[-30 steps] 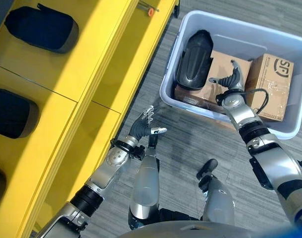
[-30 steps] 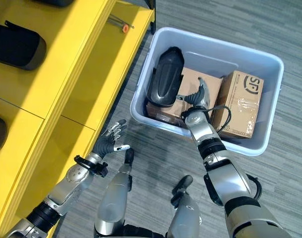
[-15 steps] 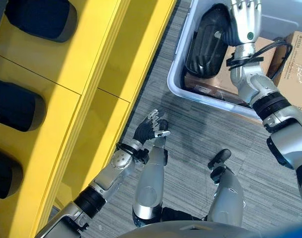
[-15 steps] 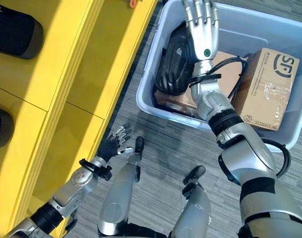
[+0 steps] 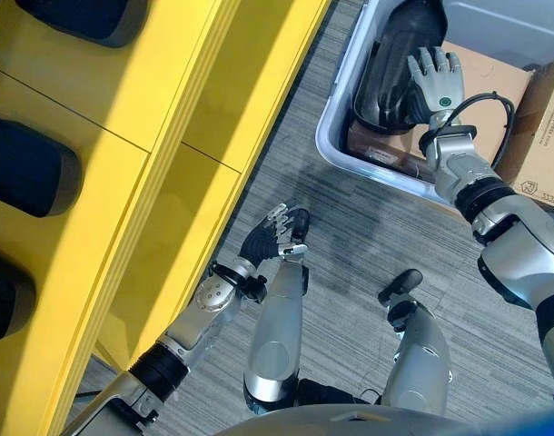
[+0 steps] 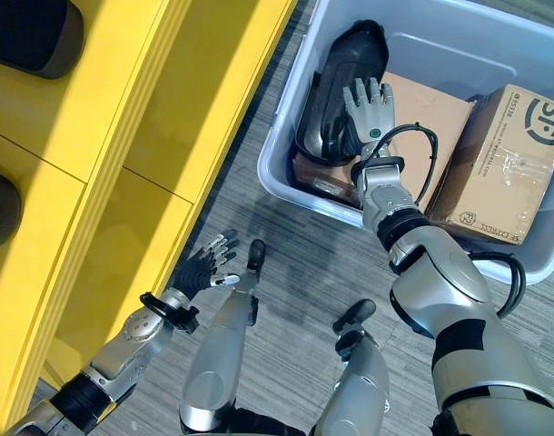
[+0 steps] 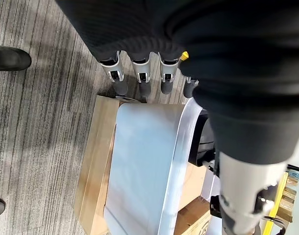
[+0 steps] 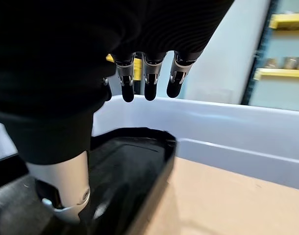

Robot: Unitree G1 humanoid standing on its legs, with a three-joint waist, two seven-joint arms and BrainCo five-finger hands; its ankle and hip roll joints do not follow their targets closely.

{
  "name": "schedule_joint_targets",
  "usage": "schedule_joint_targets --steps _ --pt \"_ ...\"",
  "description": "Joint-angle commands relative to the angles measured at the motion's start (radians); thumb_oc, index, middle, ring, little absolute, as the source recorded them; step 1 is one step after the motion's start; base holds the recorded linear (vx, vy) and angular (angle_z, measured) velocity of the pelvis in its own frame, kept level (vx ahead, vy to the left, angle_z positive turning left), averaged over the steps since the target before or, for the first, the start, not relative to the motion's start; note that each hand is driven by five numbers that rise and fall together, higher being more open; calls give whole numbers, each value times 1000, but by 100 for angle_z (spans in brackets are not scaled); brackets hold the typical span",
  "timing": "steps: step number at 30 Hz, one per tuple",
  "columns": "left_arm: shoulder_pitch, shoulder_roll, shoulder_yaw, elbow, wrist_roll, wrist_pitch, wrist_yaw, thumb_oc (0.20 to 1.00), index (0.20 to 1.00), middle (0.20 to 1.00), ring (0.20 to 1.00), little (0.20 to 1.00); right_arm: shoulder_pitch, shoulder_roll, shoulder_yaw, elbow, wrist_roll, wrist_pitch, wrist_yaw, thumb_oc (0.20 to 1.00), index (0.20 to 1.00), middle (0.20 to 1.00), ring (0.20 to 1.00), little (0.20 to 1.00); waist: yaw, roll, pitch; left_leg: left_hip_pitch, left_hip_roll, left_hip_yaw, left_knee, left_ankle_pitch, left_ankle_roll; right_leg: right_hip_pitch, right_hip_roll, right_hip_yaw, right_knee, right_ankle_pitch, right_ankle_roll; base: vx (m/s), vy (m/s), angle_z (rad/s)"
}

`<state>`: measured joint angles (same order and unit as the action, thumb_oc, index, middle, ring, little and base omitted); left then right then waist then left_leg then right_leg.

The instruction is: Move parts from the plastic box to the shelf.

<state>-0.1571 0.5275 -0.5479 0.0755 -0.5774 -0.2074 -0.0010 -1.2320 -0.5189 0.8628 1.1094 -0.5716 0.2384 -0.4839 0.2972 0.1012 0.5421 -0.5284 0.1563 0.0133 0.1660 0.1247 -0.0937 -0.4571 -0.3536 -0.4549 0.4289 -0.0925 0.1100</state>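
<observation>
A black moulded part leans against the left wall of the pale plastic box, which stands on the floor. My right hand hovers over the part's lower end with its fingers straight. In the right wrist view the fingers point across the part at the box's far wall, and the thumb is close to the part's surface. My left hand hangs low beside the yellow shelf, open and holding nothing.
Two cardboard boxes fill the rest of the plastic box. Several black parts lie in the yellow shelf's compartments on the left. Grey carpet runs between the shelf and the box.
My right hand has dropped from higher over the box down to the lower end of the black part. The view has shifted a little. The left hand has moved a little down and sideways.
</observation>
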Motion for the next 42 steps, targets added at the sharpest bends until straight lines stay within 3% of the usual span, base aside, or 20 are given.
schedule_joint_targets --steps 1,5,10,17,23,28,30,33,34,36,38,39,42 --pt "16 32 -3 -83 -1 -11 0 1000 1000 1000 1000 1000 -100 -33 54 2 45 50 119 1000 1000 1000 1000 1000 30 -14 -22 -48 -46 -13 61 -100 27 -16 59 75 12 -23 30 -7 -5 3" --pt "20 37 10 -102 5 11 -7 1000 1000 1000 1000 1000 -108 -36 78 45 81 108 252 1000 1000 1000 1000 1000 39 -10 -22 -63 -48 -17 64 -98 28 -29 56 69 26 -25 28 -5 -18 6" --pt "32 46 23 -127 9 34 -27 1000 1000 1000 1000 1000 -125 -33 73 96 45 121 377 1000 1000 1000 1000 1000 51 -6 -22 -63 -50 -21 64 -96 27 -26 55 60 31 -26 26 -4 -25 6" --pt "42 54 22 -148 5 56 -34 1000 1000 1000 1000 1000 -148 -49 121 141 -69 133 409 1000 1000 1000 1000 1000 61 -2 -22 -65 -53 -24 62 -93 30 -22 53 55 32 -25 29 0 0 0" --pt "54 64 27 -154 14 47 -41 1000 1000 1000 1000 1000 -144 -54 124 168 -111 244 511 1000 1000 1000 1000 1000 63 -3 -22 -61 -53 -19 54 -92 30 -14 57 50 15 -18 32 0 0 0" --pt "60 57 31 -159 28 48 -54 1000 1000 1000 1000 1000 -114 -30 69 215 -41 368 515 1000 1000 1000 1000 1000 65 -3 -22 -46 -53 -13 43 -94 32 4 59 46 -6 -13 34 -4 -6 1" --pt "61 47 30 -167 37 60 -56 1000 1000 1000 1000 1000 -89 -22 24 242 31 398 454 1000 1000 1000 1000 1000 62 1 -22 -31 -51 -9 37 -94 32 15 58 46 -13 -11 34 0 0 0" --pt "56 36 23 -166 42 60 -42 1000 1000 1000 1000 1000 -70 -14 -36 260 136 385 321 1000 1000 1000 1000 1000 56 9 -22 -17 -50 0 32 -95 32 23 55 48 -20 -9 36 -15 11 -3" --pt "49 28 17 -161 44 43 -20 1000 1000 1000 1000 1000 -57 -12 -71 254 196 320 183 1000 1000 1000 1000 1000 49 14 -22 -12 -50 5 31 -96 32 25 54 52 -22 -7 36 -28 21 -6" --pt "42 21 10 -159 52 27 7 1000 1000 1000 1000 1000 -55 -8 -93 236 205 260 90 1000 1000 1000 1000 1000 45 17 -22 -7 -50 7 30 -97 33 28 53 54 -25 -8 36 -22 15 -6" --pt "31 16 10 -159 51 4 41 1000 1000 1000 1000 1000 -60 -7 -114 199 261 180 26 1000 1000 1000 1000 1000 39 21 -22 -2 -51 11 32 -100 32 29 48 57 -25 -7 37 -12 10 -2" --pt "23 14 16 -158 42 -6 66 1000 1000 1000 1000 1000 -58 -7 -127 162 247 87 -5 1000 1000 1000 1000 1000 34 23 -22 7 -52 16 29 -100 30 36 45 59 -29 -7 38 -17 18 -4" --pt "17 7 23 -147 47 -15 69 1000 1000 1000 1000 1000 -55 -13 -122 121 228 20 -28 1000 1000 1000 1000 1000 27 23 -22 15 -52 21 29 -102 29 38 43 64 -29 -8 39 -6 15 -5"
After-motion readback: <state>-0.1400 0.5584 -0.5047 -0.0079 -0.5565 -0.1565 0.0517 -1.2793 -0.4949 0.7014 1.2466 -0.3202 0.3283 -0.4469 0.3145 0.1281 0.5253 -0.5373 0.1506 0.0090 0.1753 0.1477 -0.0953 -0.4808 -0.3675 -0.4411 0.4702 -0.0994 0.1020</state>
